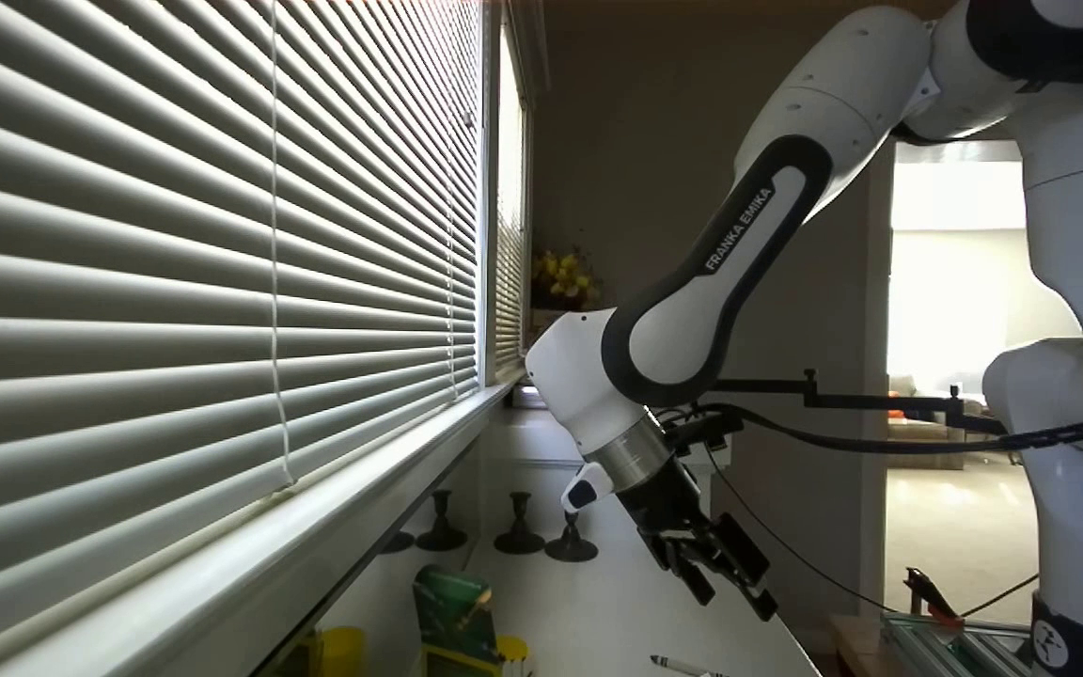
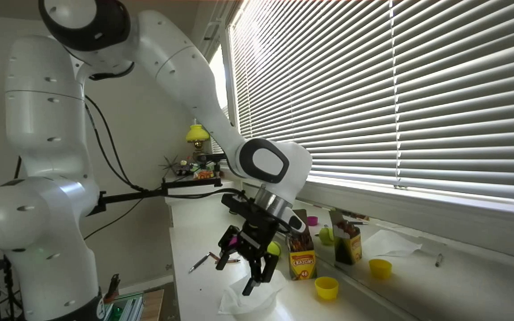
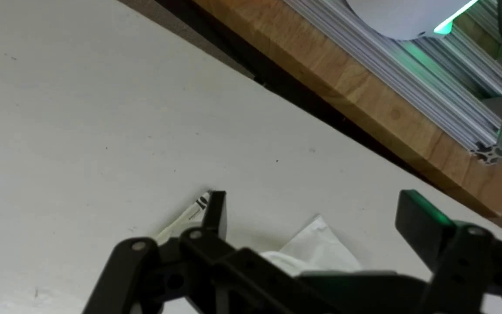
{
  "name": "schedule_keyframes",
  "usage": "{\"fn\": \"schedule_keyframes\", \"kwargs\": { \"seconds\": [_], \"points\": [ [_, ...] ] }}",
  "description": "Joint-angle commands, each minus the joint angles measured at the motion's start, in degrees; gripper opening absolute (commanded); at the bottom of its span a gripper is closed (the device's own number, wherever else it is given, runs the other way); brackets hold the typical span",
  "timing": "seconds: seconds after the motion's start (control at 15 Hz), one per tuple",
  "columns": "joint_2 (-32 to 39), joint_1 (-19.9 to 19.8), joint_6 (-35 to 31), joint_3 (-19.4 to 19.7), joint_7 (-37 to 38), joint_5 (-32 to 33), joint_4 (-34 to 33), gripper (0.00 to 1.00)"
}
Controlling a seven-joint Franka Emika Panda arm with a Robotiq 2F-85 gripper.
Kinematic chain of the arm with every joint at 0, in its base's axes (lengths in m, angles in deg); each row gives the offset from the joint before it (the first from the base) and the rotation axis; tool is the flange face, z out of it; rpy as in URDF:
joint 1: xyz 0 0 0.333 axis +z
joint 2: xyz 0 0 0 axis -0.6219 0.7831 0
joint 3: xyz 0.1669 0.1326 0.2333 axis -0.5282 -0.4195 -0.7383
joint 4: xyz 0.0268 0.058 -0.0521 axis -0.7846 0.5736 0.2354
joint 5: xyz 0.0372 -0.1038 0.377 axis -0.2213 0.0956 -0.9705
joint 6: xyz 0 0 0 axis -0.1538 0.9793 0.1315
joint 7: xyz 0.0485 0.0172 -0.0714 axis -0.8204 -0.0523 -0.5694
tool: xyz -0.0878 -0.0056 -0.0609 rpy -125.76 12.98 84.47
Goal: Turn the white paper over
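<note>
Crayon box (image 2: 302,264) near white paper (image 2: 262,292)

Backlit white blinds (image 1: 203,273), dim wall (image 1: 654,179)

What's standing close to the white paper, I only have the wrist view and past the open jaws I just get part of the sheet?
Observer: In an exterior view, a box stands upright right by the paper; I can't tell whether they touch.
Operator: Okay, anything else near there?
Observer: Yes, a yellow cup, mouth up, closer to that exterior camera than the box.
Operator: And further off?
Observer: Dark candlesticks stand upright in an exterior view, beyond the box as that camera looks.
</note>
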Motion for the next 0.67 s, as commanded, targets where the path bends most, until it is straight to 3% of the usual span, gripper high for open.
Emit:
{"fn": "schedule_keyframes", "kwargs": {
  "seconds": [0.0,0.07,0.27,0.6],
  "points": [
    [0.28,-1.34,-9.04,-0.88,3.31,-2.59,-0.45,1.00],
    [0.47,-1.31,-4.94,-1.06,1.37,-0.74,-0.47,1.00],
    [0.47,-1.49,-8.25,-1.03,2.55,-0.81,-0.48,1.00],
    [0.53,-1.18,-5.18,-2.64,-1.53,-5.11,-1.03,1.00]
  ]
}}
